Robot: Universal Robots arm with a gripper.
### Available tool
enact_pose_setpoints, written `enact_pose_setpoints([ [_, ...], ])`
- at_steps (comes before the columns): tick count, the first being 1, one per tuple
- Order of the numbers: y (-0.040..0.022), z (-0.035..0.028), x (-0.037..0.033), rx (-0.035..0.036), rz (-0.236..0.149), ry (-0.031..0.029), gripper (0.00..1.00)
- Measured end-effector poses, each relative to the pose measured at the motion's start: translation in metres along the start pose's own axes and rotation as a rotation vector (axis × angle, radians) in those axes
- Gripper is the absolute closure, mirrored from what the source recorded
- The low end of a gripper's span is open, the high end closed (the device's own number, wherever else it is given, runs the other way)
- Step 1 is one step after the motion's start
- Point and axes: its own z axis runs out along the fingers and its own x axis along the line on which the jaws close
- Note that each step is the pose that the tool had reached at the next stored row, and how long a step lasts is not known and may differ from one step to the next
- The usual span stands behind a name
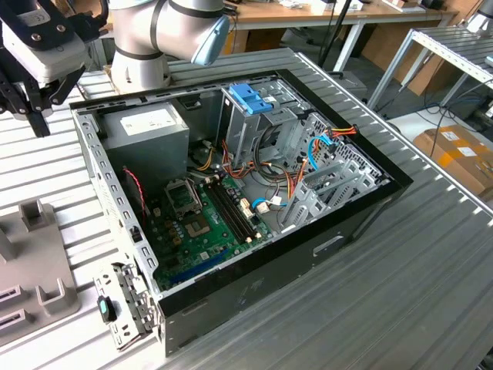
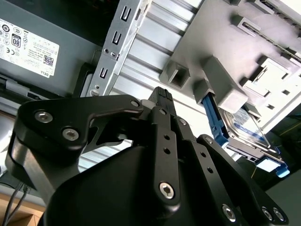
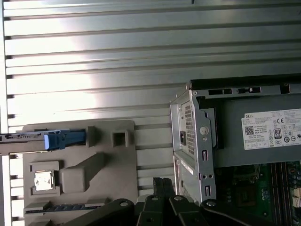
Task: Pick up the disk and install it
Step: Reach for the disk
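One disk sits in grey fixture, apart from closed fingers

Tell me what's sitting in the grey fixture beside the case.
The disk stands on edge in a slot of the grey fixture, its blue carrier showing. A small square part lies in another pocket. The slot's walls cover the disk's lower part.

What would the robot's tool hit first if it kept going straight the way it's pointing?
The tool would most likely meet the ribbed metal table, in the strip between the grey fixture and the computer case; depth is hard to judge.
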Motion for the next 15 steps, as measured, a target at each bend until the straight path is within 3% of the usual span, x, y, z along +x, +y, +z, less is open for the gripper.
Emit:
enact_pose_setpoints([
  [3,-0.0004,0.0001,0.0046,-0.0001,0.000,0.0000,0.89],
  [8,0.0030,0.0003,0.0052,-0.0001,0.000,0.0000,0.89],
  [15,0.0142,0.0010,0.0062,0.0000,0.000,0.0000,0.89],
])
